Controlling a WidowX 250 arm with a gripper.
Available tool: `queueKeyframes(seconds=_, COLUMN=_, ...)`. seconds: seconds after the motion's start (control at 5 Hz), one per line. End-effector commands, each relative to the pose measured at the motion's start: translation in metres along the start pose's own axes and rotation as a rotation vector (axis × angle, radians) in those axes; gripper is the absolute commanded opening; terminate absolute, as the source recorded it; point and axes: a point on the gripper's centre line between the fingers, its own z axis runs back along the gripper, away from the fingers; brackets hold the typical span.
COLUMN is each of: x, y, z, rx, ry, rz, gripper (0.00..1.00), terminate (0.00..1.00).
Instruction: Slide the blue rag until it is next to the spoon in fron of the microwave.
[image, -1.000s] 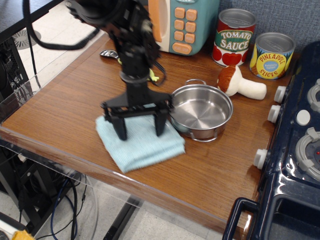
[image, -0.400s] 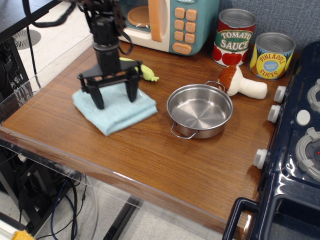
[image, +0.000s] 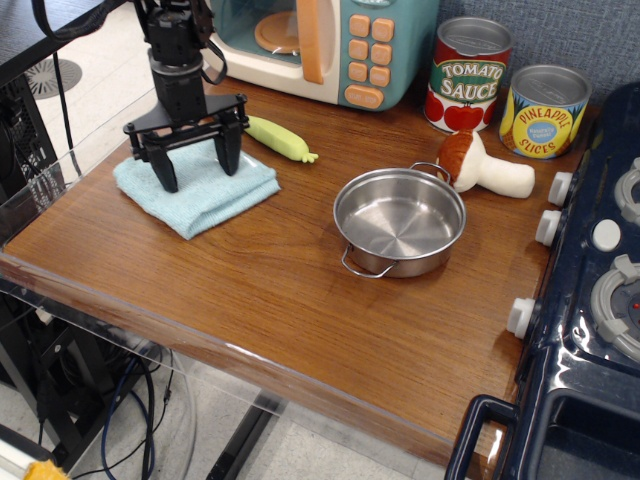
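The blue rag (image: 197, 190) lies folded on the wooden table (image: 300, 290) at the left, close to the left edge. My gripper (image: 196, 166) stands upright over it, fingers spread wide, both fingertips (image: 165, 181) pressed down on the cloth. The spoon's yellow-green handle (image: 279, 138) lies just right of the rag's far corner, in front of the microwave (image: 325, 45). The spoon's silver bowl is hidden behind my arm.
A steel pot (image: 400, 221) sits mid-table. A plush mushroom (image: 483, 167) lies behind it. A tomato sauce can (image: 469, 75) and a pineapple can (image: 543, 111) stand at the back. A dark toy stove (image: 590, 290) fills the right side.
My gripper has slid the rag left and back, from beside the pot to the left part of the table by the spoon handle. The pot turned slightly.
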Motion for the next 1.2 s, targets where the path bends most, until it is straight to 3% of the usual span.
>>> queueKeyframes(seconds=0.0, x=0.016, y=0.024, z=0.014, rx=0.029, ry=-0.055, rz=0.064, gripper=1.00, terminate=0.00)
queueKeyframes(seconds=0.4, x=0.015, y=0.020, z=0.046, rx=-0.044, ry=-0.098, rz=0.068, gripper=1.00, terminate=0.00)
queueKeyframes(seconds=0.6, x=0.014, y=0.021, z=0.071, rx=-0.044, ry=-0.105, rz=0.074, gripper=1.00, terminate=0.00)
queueKeyframes(seconds=0.8, x=0.010, y=0.024, z=0.097, rx=-0.106, ry=-0.135, rz=0.086, gripper=1.00, terminate=0.00)
queueKeyframes(seconds=1.0, x=0.002, y=0.019, z=0.097, rx=-0.120, ry=-0.220, rz=0.031, gripper=1.00, terminate=0.00)
